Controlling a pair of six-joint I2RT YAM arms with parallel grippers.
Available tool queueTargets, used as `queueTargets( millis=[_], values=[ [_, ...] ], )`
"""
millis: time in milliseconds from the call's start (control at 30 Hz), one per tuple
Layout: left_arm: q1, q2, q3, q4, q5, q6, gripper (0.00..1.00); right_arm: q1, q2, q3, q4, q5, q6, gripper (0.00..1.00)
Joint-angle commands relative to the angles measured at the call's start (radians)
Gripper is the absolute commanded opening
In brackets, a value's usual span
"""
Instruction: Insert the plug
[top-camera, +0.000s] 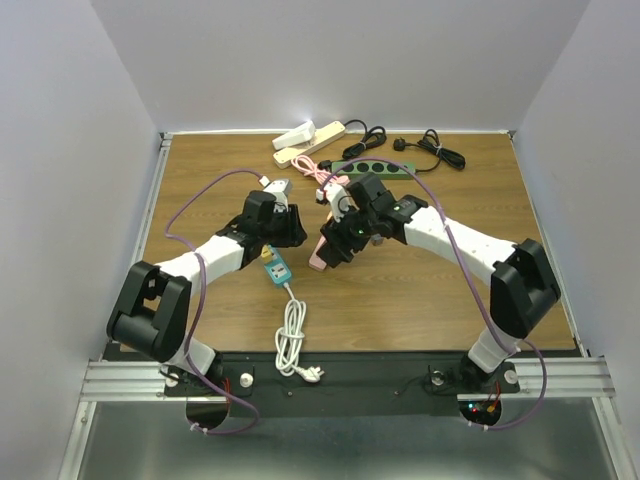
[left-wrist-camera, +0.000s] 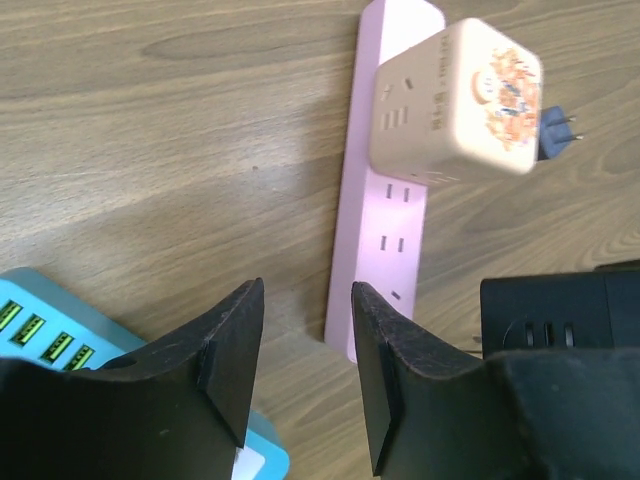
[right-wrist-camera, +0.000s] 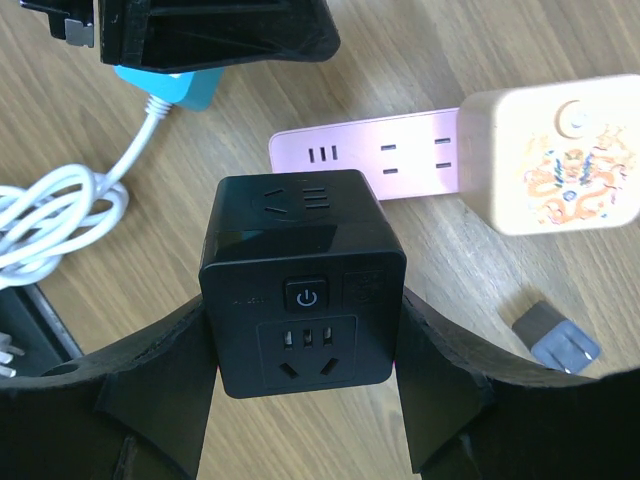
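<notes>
Both arms reach in toward the middle of the table (top-camera: 400, 300). The right arm (top-camera: 450, 235) tips down, and its jaws squeeze the sides of a black plug cube (right-wrist-camera: 300, 250), close to the pink strip (right-wrist-camera: 380, 160). The left arm (top-camera: 215, 255) leans low by the strip's end, with its jaws partly open and holding nothing.

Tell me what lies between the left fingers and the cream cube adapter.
The pink power strip, its sockets free, lying on the table; nothing else. The left wrist view shows it, from the fingers up to the cream cube adapter.
</notes>
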Motion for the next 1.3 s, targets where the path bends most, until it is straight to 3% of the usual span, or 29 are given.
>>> queueTargets(
  millis=[0,200,267,1267],
  values=[
    [-0.003,0.02,0.039,0.039,-0.039,0.001,0.51,0.012,0.028,0.055,0.056,0.041,-0.036,0.0],
    [-0.003,0.044,0.048,0.031,-0.042,-0.026,0.5,0.012,0.079,0.058,0.092,0.029,-0.078,0.0],
    [-0.003,0.047,0.053,0.028,-0.039,-0.036,0.42,0.013,0.085,0.06,0.109,0.024,-0.081,0.0],
    [-0.003,0.106,0.064,0.022,0.012,-0.045,0.39,0.027,0.142,0.058,0.129,-0.016,-0.107,0.0]
  ],
)
